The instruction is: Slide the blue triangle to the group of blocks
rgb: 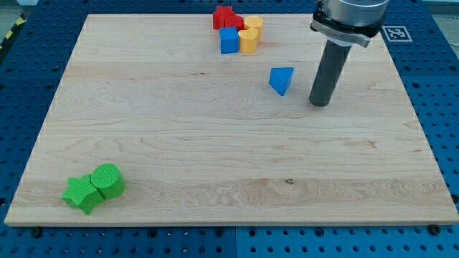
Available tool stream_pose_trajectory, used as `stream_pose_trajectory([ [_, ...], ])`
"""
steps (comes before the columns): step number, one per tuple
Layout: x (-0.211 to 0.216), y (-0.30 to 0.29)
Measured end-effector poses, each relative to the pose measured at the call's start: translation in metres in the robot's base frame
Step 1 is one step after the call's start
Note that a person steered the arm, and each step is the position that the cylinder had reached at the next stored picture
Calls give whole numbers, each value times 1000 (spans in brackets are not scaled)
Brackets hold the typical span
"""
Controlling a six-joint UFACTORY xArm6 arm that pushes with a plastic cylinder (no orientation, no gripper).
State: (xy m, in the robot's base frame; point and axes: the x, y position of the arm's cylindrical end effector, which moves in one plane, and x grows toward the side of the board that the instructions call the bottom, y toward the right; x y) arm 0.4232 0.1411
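Table top (215, 158): pale wooden board, fine grain, evenly lit.
Surround (21, 107): blue perforated base plate on all sides.
Top right: black-and-white marker tag (396, 33).

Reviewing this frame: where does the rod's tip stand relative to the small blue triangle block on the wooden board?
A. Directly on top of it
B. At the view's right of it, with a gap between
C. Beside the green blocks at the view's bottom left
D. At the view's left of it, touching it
B: my tip stands on the wooden board at the view's right of the small blue triangle block, with bare wood showing between them.
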Motion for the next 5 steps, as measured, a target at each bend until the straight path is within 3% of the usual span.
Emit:
stream_pose_trajectory([
  [5,-64,-84],
])
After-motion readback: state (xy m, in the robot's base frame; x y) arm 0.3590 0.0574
